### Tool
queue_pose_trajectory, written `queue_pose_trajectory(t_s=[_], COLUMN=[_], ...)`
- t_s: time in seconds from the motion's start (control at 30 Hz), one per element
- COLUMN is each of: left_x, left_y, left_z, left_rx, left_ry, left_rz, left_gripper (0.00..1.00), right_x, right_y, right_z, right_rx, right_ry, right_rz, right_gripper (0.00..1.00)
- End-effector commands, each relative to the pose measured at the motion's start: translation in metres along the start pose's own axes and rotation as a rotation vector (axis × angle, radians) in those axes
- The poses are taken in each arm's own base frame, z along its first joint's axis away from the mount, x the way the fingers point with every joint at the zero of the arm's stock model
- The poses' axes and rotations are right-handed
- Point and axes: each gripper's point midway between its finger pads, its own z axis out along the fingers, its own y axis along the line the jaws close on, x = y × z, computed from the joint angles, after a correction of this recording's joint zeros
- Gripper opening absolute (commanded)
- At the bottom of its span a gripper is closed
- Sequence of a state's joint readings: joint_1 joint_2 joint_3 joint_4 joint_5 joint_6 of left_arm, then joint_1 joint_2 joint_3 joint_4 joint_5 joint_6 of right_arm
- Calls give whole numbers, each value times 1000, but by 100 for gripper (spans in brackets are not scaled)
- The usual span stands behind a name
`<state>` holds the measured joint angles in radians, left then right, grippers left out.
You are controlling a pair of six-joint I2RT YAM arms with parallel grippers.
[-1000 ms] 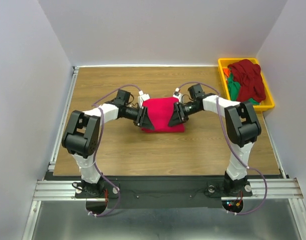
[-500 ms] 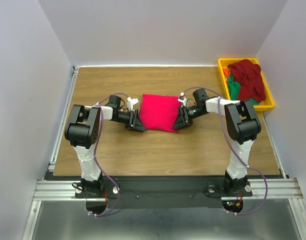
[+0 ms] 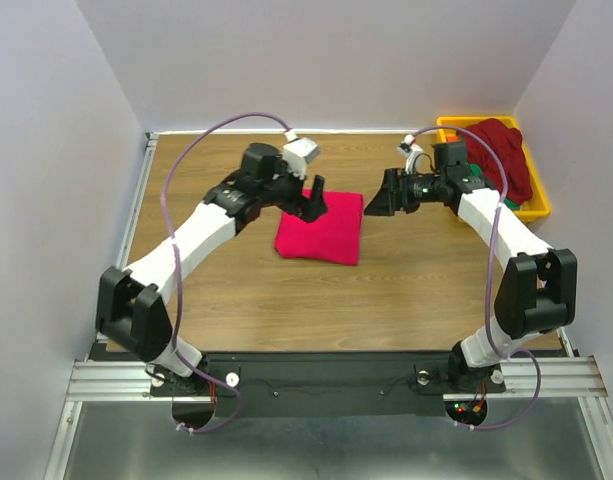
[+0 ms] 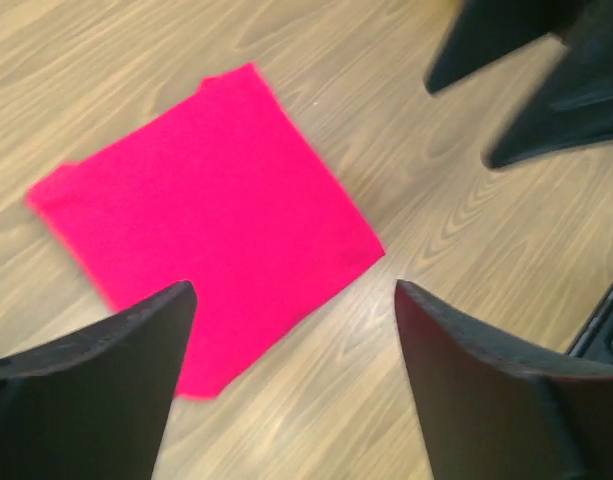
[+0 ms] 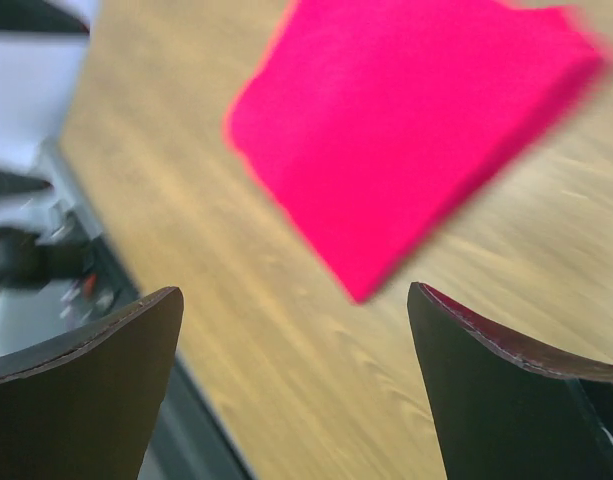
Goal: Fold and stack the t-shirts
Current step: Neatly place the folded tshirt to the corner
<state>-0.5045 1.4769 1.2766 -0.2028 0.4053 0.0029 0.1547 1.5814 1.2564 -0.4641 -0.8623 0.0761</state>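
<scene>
You are looking down at a brown wooden tabletop (image 3: 406,290) with long wavy grain lines running across it. Plain pale walls (image 3: 326,60) are standing round it on three sides. A shiny grey metal rail (image 3: 336,375) is running along the near edge, where the two arms are bolted on.

The bright crimson-pink cloth t-shirt (image 3: 321,228) is lying in the middle of the tabletop. It is folded into a flat, almost square pad and is sitting a little crooked. Its cloth is looking soft and a bit fuzzy, with neat straight edges.

Your left pincer (image 3: 314,200) is hanging over the far left corner of that shirt. Its two black fingers are standing wide apart, and they are not touching the cloth. Your right pincer (image 3: 378,197) is hanging just beside the shirt's far right corner. Its fingers are spread wide too, and they are not gripping the shirt either.

A yellow plastic tray (image 3: 449,140) with smooth, hard walls is sitting at the far right corner of the tabletop. A dark maroon cloth t-shirt (image 3: 501,155) is lying crumpled in a soft heap inside it.
</scene>
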Motion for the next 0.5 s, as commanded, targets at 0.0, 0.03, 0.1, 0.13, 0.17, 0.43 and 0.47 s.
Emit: queue_pose_trajectory(t_s=[0.0,0.03,0.1,0.13,0.17,0.43,0.47], left_x=[34,39,43,51,57,139,151], left_y=[23,23,18,22,22,65,75], left_z=[43,49,63,75,82,124,121], left_rx=[-169,-176,-188,-210,-222,-431,-452], left_ry=[137,153,167,181,195,420,451], left_rz=[-47,-52,-37,-33,-27,16,0], left_gripper=[99,99,99,99,98,91,90], right_x=[-31,-35,-42,-45,-45,-32,-30], right_y=[-31,-37,-42,-47,-47,-58,-59], right_z=[-24,-31,-40,-46,-47,-52,-52], right_rx=[189,213,242,267,272,313,317], right_ry=[-83,-97,-114,-125,-124,-93,-88], right_rz=[-36,-37,-55,-60,-63,-69,-69], right_gripper=[100,100,100,100,100,100,100])
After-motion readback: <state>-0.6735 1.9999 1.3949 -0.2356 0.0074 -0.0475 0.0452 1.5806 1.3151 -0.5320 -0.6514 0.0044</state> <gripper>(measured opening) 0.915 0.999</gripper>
